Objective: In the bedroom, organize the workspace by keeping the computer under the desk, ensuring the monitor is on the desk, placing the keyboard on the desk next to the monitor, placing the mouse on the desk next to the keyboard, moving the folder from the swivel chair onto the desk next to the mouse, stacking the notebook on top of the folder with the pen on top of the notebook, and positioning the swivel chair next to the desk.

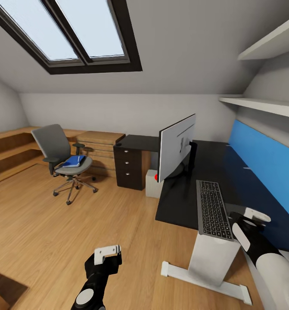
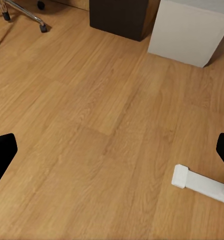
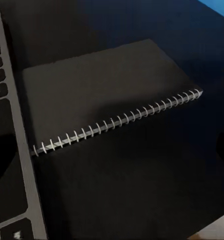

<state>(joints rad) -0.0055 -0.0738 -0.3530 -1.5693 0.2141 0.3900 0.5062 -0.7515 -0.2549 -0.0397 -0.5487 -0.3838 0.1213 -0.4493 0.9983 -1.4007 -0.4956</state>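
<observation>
Keyboard: slim, silver-grey, dark keys, lower right on black desk. Notebook: spiral-bound, dark-looking, beside it. Left gripper spread wide, empty; right gripper state unclear.

White wall shelves, low wooden shelves and drawers

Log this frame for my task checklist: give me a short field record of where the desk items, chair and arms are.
monitor: upright on the desk
keyboard: flat on the desk, near its front edge
folder: on the swivel chair seat, away from the desk
spiral notebook: on the desk beside the keyboard
left gripper: over bare floor, open
right gripper: above the desk by the keyboard
</observation>
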